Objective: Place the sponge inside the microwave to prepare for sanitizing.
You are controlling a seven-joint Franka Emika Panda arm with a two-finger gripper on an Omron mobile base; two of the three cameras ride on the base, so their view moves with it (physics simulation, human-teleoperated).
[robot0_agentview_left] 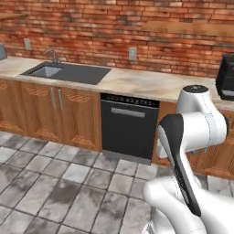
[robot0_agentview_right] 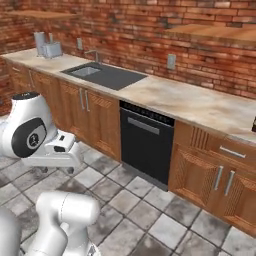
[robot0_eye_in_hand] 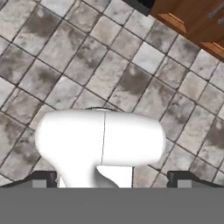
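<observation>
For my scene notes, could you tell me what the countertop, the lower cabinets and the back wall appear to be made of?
The countertop looks like beige, faintly mottled stone or laminate with a matte finish. The lower cabinets look like warm brown wood with visible grain and raised panels, fitted with metal-looking bar handles. The back wall looks like red brick with dark mortar lines. All rendered, so only apparent.

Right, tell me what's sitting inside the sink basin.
The sink looks bare: only its pale grey basin and dark surround show. The near wall hides the front strip of the basin, so something small lying there could not be seen.
</observation>
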